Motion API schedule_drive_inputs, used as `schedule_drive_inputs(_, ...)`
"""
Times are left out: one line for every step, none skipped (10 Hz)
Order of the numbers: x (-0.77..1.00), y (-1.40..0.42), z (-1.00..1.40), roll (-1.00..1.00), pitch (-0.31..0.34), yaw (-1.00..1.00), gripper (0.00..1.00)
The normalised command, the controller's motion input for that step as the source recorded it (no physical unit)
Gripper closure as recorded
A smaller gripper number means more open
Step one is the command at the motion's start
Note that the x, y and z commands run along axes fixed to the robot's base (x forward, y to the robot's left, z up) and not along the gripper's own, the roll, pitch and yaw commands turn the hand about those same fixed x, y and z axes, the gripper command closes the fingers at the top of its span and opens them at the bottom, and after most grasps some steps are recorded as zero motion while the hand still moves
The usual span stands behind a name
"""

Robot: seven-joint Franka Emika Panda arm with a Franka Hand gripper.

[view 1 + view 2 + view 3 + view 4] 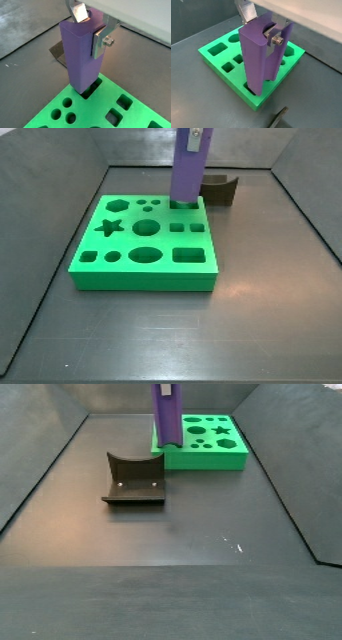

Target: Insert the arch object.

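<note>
The arch object is a tall purple column point(83, 55) with a curved semicircular groove down one face; the notch shows in its top end point(258, 47). My gripper point(90, 30) is shut on its top, one silver finger in the groove and one on the opposite face, as both wrist views show point(261, 27). The column stands upright with its lower end just above a hole at a corner of the green board point(147, 278). In both side views the gripper point(195, 136) point(164, 389) is at the top edge, above the board point(201, 459).
The dark fixture point(134, 484), an L-shaped bracket with a curved top edge on a base plate, stands on the floor beside the board point(221, 190). The board point(224, 75) has several other shaped holes, among them a star point(108, 227). Grey walls enclose the floor.
</note>
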Motion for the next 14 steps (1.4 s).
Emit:
schedule_drive_inputs(0.09,0.0,-0.1,-0.26,-0.04,0.03,1.0)
schedule_drive_inputs(0.0,0.02,-0.1,-0.3,-0.074,0.05,1.0)
schedule_drive_inputs(0.0,0.01,-0.09,-0.31,-0.073,0.06,1.0)
schedule_drive_inputs(-0.02,0.0,-0.05,-0.32,-0.069,0.0,1.0)
schedule_drive_inputs(-0.07,0.0,-0.05,-0.22,-0.064,0.0,1.0)
schedule_drive_inputs(0.0,0.0,-0.1,-0.1,-0.033,0.0,1.0)
schedule_drive_inputs(0.05,0.0,-0.17,0.0,-0.01,0.0,1.0)
schedule_drive_inputs(0.0,0.0,-0.24,0.0,-0.043,0.0,1.0)
schedule_drive_inputs(0.0,0.0,-0.38,0.03,-0.106,0.0,1.0)
schedule_drive_inputs(0.0,-0.06,-0.48,0.07,-0.164,-0.07,1.0)
schedule_drive_inputs(0.0,-0.1,-0.46,0.08,-0.169,-0.08,1.0)
schedule_drive_inputs(0.0,-0.07,-0.28,0.11,-0.099,-0.02,1.0)
schedule_drive_inputs(0.0,-0.05,-0.23,0.15,-0.103,0.0,1.0)
schedule_drive_inputs(-0.01,-0.06,-0.33,0.19,-0.21,0.0,1.0)
